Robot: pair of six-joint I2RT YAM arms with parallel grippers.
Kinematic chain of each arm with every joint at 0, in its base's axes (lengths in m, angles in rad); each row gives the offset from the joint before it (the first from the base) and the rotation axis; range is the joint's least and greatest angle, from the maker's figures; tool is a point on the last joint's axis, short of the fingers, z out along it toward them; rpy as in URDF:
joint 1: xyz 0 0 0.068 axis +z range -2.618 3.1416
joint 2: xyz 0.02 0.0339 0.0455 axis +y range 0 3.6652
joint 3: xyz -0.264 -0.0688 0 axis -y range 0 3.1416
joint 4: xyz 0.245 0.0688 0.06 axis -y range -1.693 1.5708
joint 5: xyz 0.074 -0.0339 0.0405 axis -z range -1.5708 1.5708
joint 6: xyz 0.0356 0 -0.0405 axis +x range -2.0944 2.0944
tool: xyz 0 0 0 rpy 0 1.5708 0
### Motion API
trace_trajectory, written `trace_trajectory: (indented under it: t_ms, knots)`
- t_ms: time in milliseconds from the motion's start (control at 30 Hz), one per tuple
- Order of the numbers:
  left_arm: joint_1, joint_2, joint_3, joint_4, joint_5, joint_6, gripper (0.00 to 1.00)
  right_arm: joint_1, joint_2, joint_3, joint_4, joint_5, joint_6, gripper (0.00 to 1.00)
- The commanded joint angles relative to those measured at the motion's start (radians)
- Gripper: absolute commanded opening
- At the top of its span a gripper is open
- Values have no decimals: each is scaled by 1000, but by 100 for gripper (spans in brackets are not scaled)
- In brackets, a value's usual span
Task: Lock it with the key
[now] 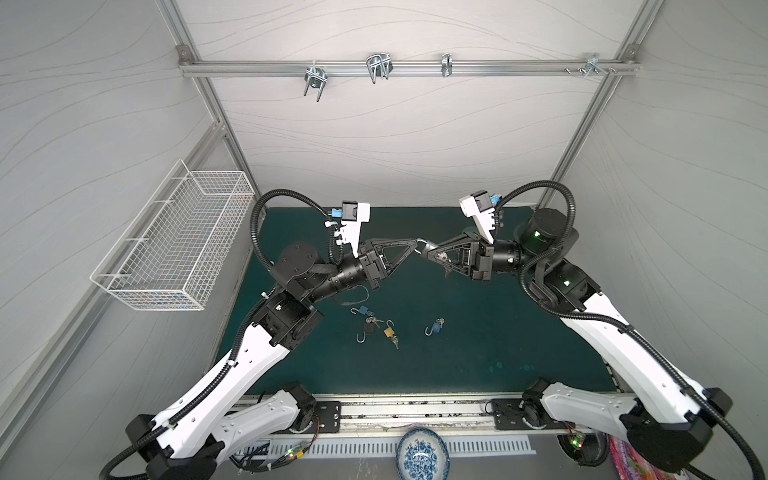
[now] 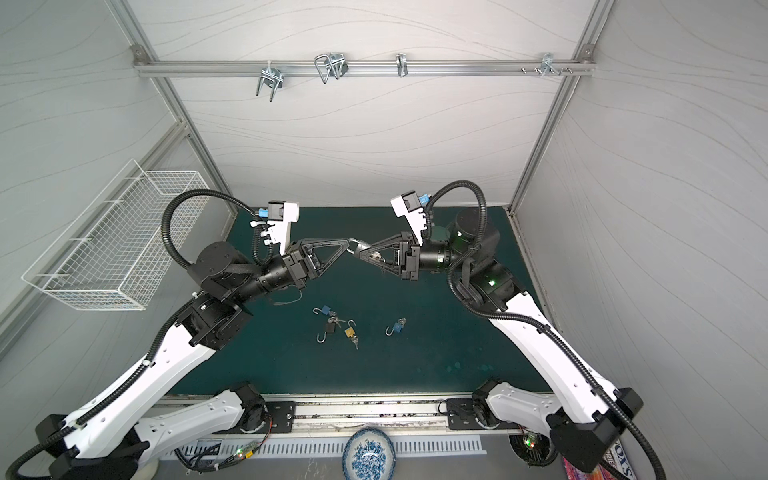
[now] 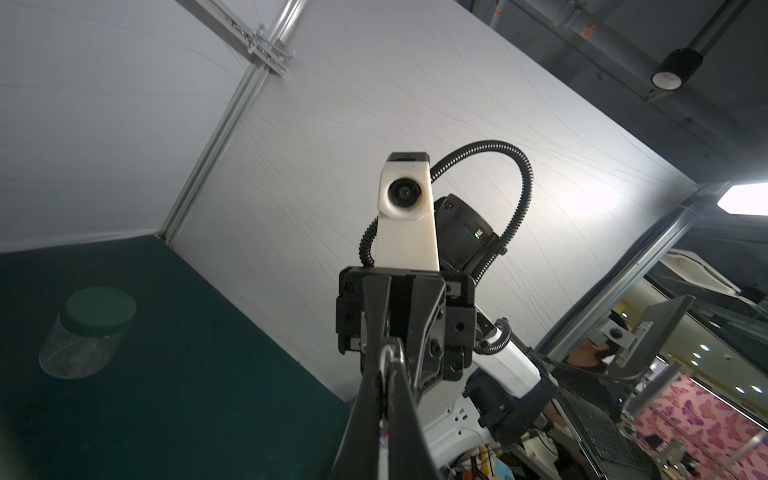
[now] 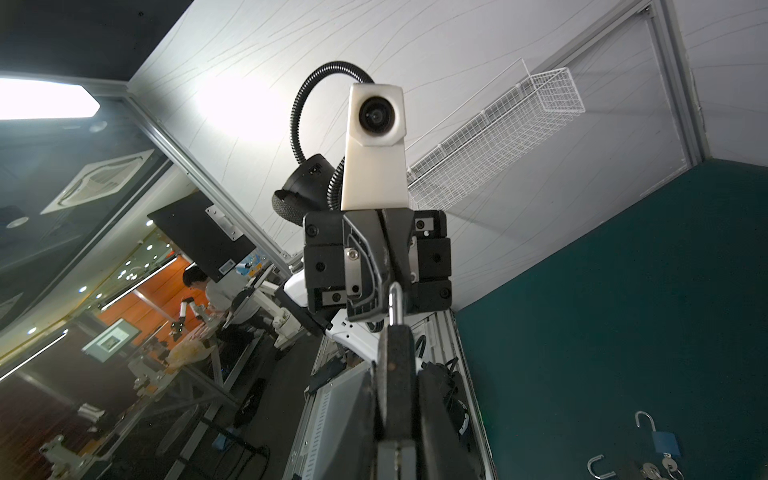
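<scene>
Plainly, the locking step is in hand, up in the air. The green desk (image 1: 498, 353) lies well below the two arms, which meet tip to tip above its middle. Four spare padlocks (image 1: 389, 331) lie on it with their hasps swung open.

The right fingers (image 4: 436, 432) are closed to a narrow gap around the dark body of the padlock (image 4: 395, 374). The left fingers (image 3: 361, 419) are pinched fully together on its silver shackle (image 4: 396, 301). So the padlock hangs between the two arms, clear of the desk.

Its long axis runs roughly level from one arm to the other. The shackle end points toward the left arm and the keyhole end back toward the right arm's palm. A small silver piece inside the right fingers looks like the key (image 1: 444, 256), though it is too small to be sure.

I cannot tell whether the shackle's free leg is seated in the body. By my judgement, the next move needs a straight push along that axis with the leg lined up over its hole. The key would then have to be turned, which needs one pair of fingers to let go and regrip.
</scene>
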State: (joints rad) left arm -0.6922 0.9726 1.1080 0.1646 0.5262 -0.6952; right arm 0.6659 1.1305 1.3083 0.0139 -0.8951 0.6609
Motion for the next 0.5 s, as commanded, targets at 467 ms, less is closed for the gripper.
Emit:
trace_trajectory:
  t_ms: [467]
  knots:
    - [28, -44, 24, -208, 88, 42, 0, -9, -68, -15, -109, 80, -208, 0]
